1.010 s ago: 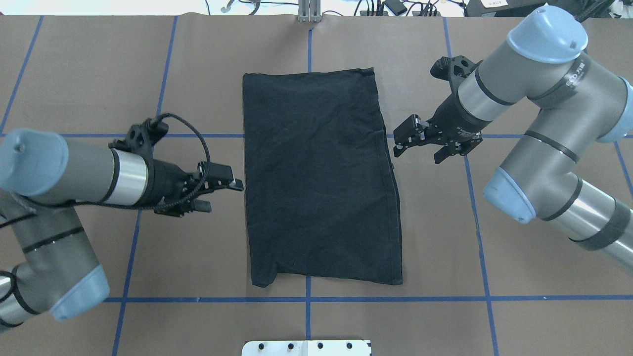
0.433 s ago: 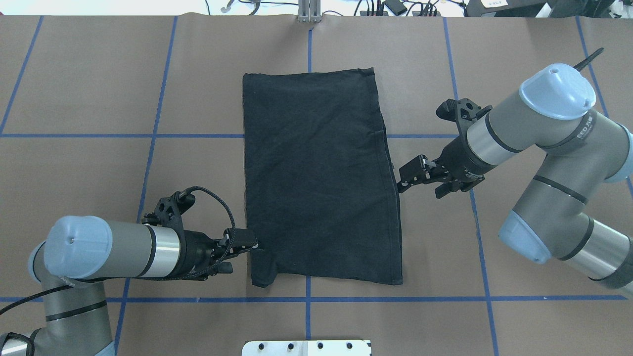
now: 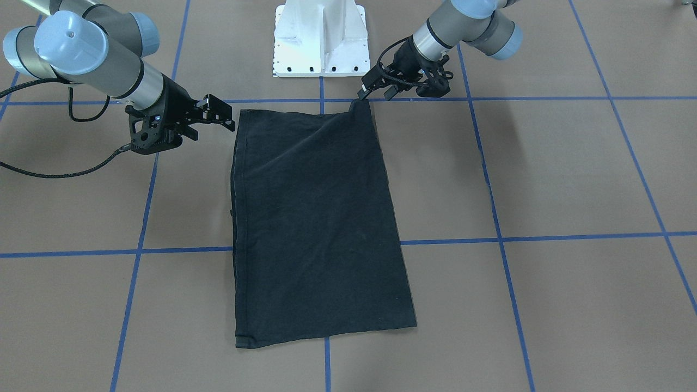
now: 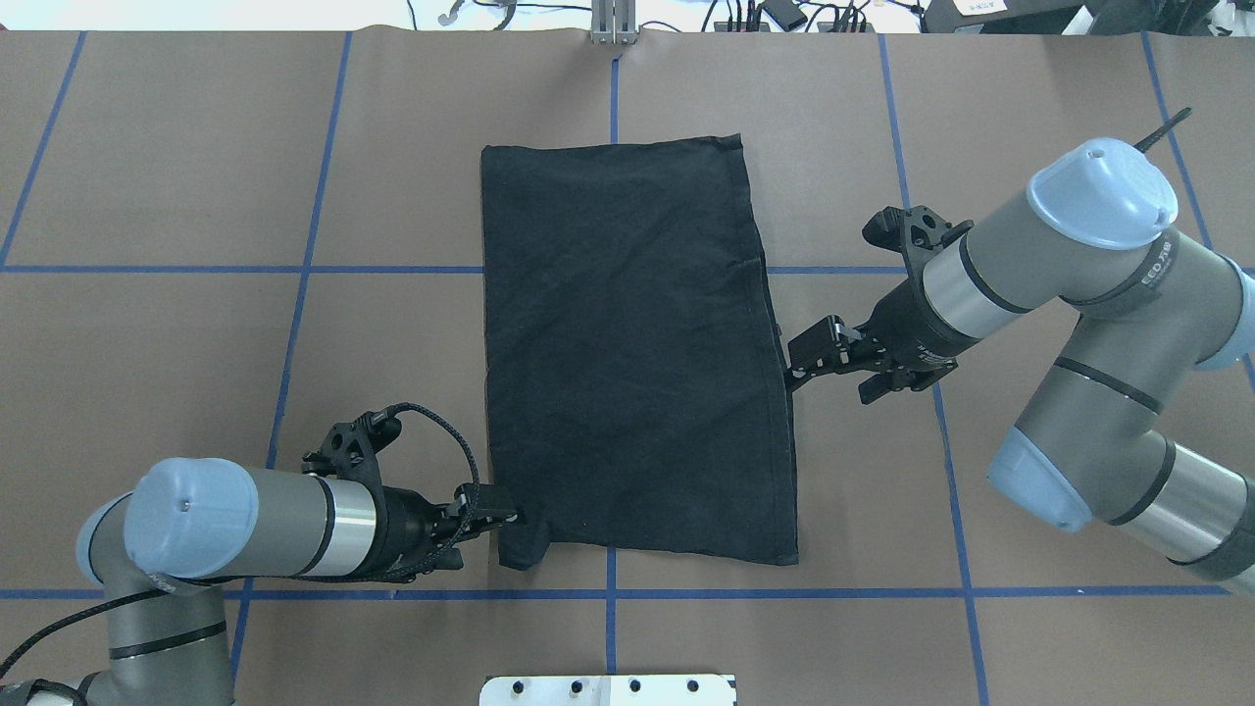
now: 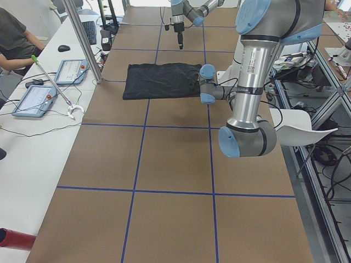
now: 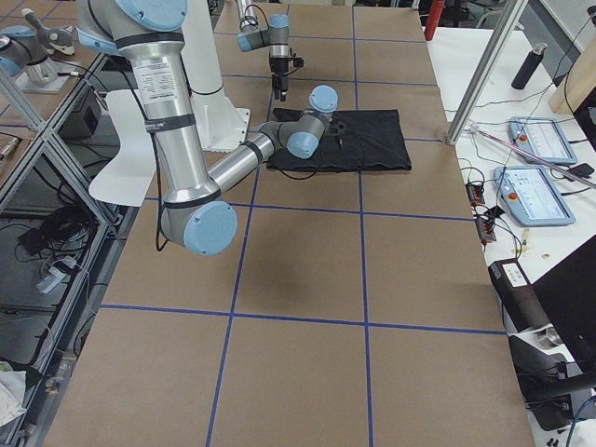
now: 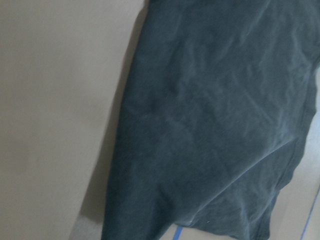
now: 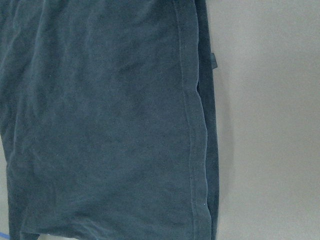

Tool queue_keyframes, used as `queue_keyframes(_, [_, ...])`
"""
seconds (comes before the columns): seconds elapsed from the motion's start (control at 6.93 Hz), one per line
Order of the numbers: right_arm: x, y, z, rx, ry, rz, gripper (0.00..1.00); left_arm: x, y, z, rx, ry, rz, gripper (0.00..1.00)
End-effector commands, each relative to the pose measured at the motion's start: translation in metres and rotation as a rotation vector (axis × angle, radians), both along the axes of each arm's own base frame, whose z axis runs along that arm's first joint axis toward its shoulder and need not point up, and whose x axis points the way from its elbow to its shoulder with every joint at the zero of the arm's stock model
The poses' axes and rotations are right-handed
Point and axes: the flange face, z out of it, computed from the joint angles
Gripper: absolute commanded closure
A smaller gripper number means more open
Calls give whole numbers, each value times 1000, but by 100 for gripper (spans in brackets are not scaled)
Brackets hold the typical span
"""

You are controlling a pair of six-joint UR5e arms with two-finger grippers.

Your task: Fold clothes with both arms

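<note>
The black T-shirt (image 4: 627, 343) lies flat as a folded rectangle on the brown table, plain side up, with no logo showing. It also shows in the front view (image 3: 316, 228) and fills both wrist views (image 7: 215, 125) (image 8: 100, 125). My left gripper (image 4: 488, 536) sits low at the shirt's near-left corner, jaws apart, fingers hovering above the corner (image 3: 361, 103). My right gripper (image 4: 828, 382) is open just off the middle of the shirt's right edge, next to the hem. In the front view the left gripper (image 3: 374, 96) is upper right and the right gripper (image 3: 213, 128) upper left.
The white pedestal base (image 3: 320, 38) stands at the robot's side of the table, close behind the shirt's near edge. Blue tape lines (image 4: 784, 592) grid the brown surface. A side bench with tablets (image 5: 33, 101) and a seated person (image 5: 13, 38) runs along the far edge.
My left gripper moved toward the robot along the shirt's left edge and reached its near-left corner. My right gripper moved nearer and in to the shirt's right edge. The shirt has not moved.
</note>
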Motion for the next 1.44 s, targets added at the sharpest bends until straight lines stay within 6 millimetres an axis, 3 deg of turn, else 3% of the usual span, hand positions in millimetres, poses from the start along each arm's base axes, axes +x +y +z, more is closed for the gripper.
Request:
queue_keyframes(0.0, [-1, 0, -1, -2, -2, -3, 0, 21, 0, 2, -4, -15, 9, 0])
queue_keyframes(0.14, [-1, 0, -2, -2, -4, -7, 0, 27, -1, -6, -2, -4, 10, 1])
queue_keyframes(0.43, [-1, 1, -2, -2, -6, -9, 0, 32, -2, -2, -3, -15, 10, 13])
queue_keyframes(1.01, [0, 1, -2, -5, -7, -12, 0, 35, -2, -1, -2, -18, 14, 17])
queue_keyframes(1.3, [0, 0, -2, -6, -7, -14, 0, 37, -2, 1, -4, -22, 14, 25])
